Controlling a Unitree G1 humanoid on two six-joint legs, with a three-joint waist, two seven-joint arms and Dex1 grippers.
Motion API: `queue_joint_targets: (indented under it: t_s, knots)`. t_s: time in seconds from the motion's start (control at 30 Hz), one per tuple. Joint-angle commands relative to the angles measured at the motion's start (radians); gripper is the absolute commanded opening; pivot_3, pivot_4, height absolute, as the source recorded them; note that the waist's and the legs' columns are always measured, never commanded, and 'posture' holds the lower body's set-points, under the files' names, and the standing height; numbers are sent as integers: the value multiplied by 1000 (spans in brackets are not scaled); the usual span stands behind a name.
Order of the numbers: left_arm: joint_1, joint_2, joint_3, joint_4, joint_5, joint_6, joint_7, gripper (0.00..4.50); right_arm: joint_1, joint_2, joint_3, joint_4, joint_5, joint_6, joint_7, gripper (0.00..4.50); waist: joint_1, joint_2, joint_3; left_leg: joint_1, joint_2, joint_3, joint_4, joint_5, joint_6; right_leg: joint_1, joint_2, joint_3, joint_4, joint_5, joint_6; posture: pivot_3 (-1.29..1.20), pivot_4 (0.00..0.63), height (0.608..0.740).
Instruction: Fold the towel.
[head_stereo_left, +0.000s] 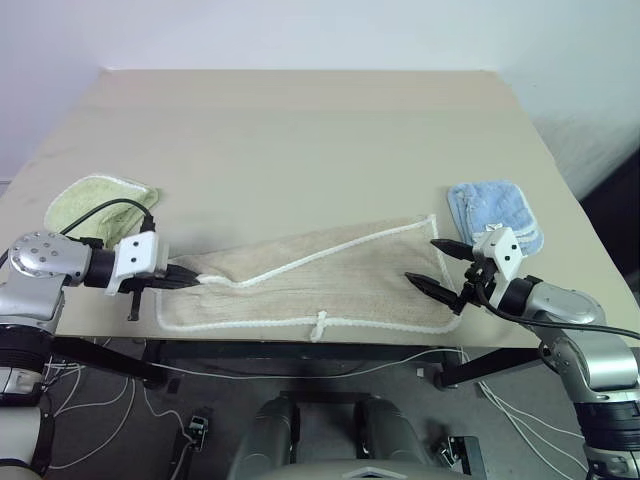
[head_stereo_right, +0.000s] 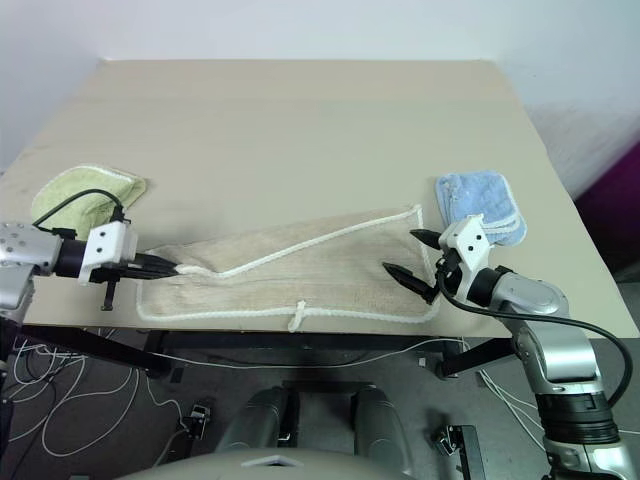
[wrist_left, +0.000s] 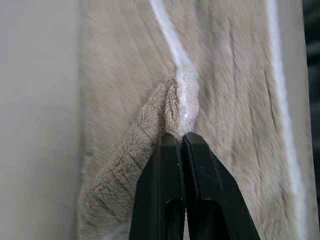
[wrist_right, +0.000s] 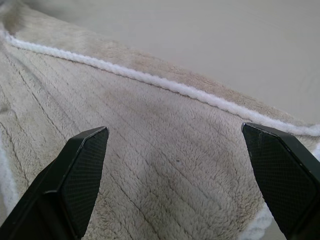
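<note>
— While you stand on that side, tell me what the head camera's left eye gives you.

— Plush beige towel (head_stereo_left: 330, 280), long and rectangular, lying along the near edge of the pale matte table (head_stereo_left: 300, 130). Thick white cord runs round its border, and a small white loop (head_stereo_left: 319, 325) sits on the near hem. One corded edge is folded over and crosses the pile on a slant. The left gripper (head_stereo_left: 192, 281) is at the towel's left end, fingers clamped together on a bunched bit of it.

— And the other end?

— The right gripper (head_stereo_left: 437, 265) stands over the towel's right end with its two black pointed fingers spread wide, holding nothing. Just beyond it lies a small fluffy light-blue cloth (head_stereo_left: 495, 212); far left, a small light-green cloth (head_stereo_left: 100, 203) with a pale trim, a black cable draped across it.

— Right eye?

— Same layout. Towel between the two grippers, left one pinching, right one agape above the pile.

— Left wrist camera?

— Close up: two smooth black fingers (wrist_left: 162, 195) pressed flat together, a ridge of fuzzy fabric and white cord (wrist_left: 186, 97) squeezed at their tips. Bare table runs beside the towel.

— Right wrist camera?

— Two blunt, finely textured black fingertips (wrist_right: 82, 172) well apart, with ribbed, velvety towel spread between and below them. The rope-like white edging (wrist_right: 150, 80) runs across beyond the tips, table surface past it.
</note>
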Motion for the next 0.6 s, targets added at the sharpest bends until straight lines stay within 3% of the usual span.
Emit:
queue_joint_targets:
  t_s: [0.03, 0.3, 0.6]
  knots:
    - [12, 11, 40, -47, -38, 67, 3, 45, -9, -1, -17, -11, 3, -23, 8, 4500, 0, 0, 0, 0, 0, 0, 0, 0, 0, 0, 0, 0, 0, 0, 0, 0, 150, 740]
    - [9, 2, 99, -7, -49, 71, 62, 45, -114, -34, 1, 29, -93, -87, -6, 4500, -1, 0, 0, 0, 0, 0, 0, 0, 0, 0, 0, 0, 0, 0, 0, 0, 150, 740]
    - [95, -4, 125, -56, -28, 45, 116, 45, -386, -142, 167, 403, -425, -386, -7, 4500, -2, 0, 0, 0, 0, 1, 0, 0, 0, -1, 0, 0, 1, 0, 0, 0, 150, 740]
